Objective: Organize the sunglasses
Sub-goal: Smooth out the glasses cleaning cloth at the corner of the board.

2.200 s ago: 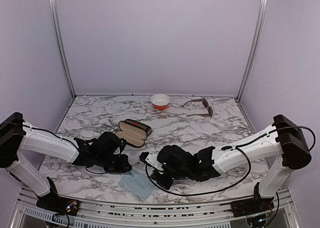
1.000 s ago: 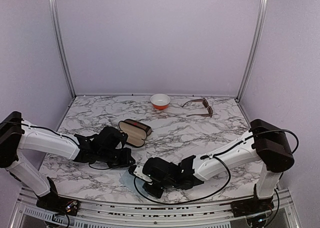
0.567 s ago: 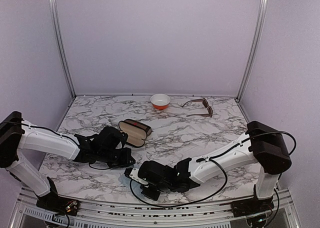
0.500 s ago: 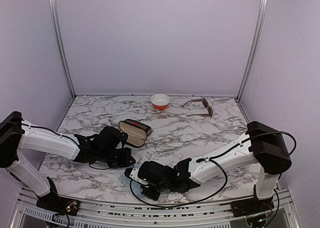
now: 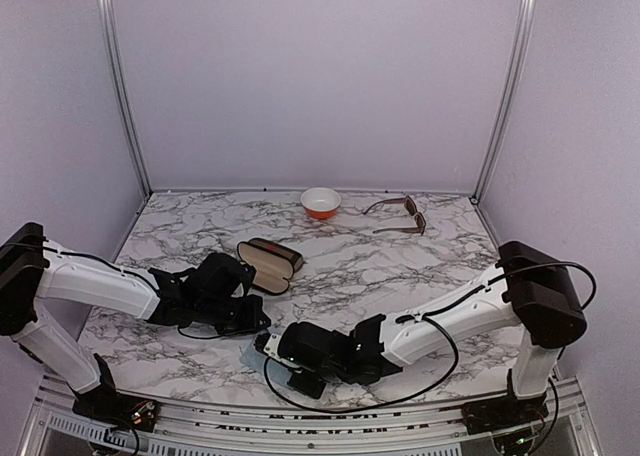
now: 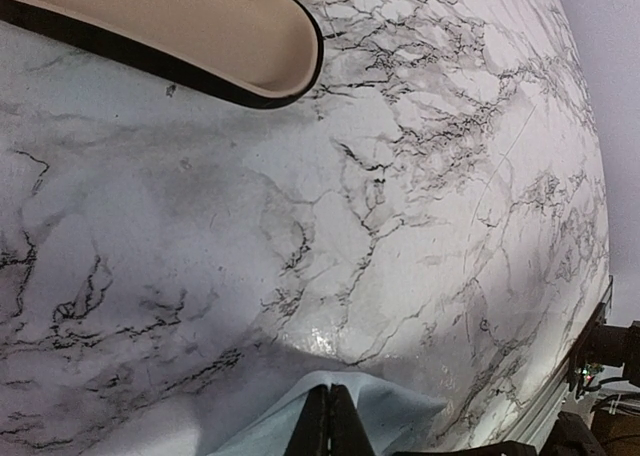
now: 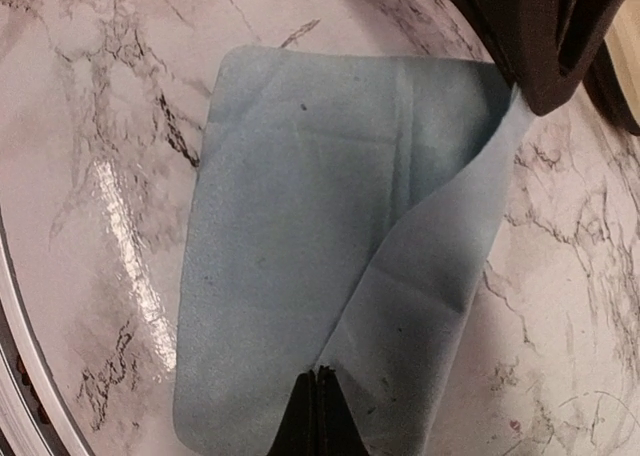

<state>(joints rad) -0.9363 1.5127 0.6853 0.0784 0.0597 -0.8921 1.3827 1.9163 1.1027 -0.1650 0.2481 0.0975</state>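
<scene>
One pair of brown sunglasses [image 5: 402, 216], one open case [image 5: 268, 264], one orange bowl [image 5: 320, 202], one blue cloth [image 7: 330, 246], one marble table [image 5: 400, 266], two grippers, the left gripper [image 6: 328, 401] and the right gripper [image 7: 318, 384]

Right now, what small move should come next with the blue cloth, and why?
Probably open both grippers to let go of it: both are shut on the blue cloth, which lies partly folded.

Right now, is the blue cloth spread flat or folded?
Partly folded: one edge of the cloth curls over the rest, pinched by left gripper and right gripper.
</scene>
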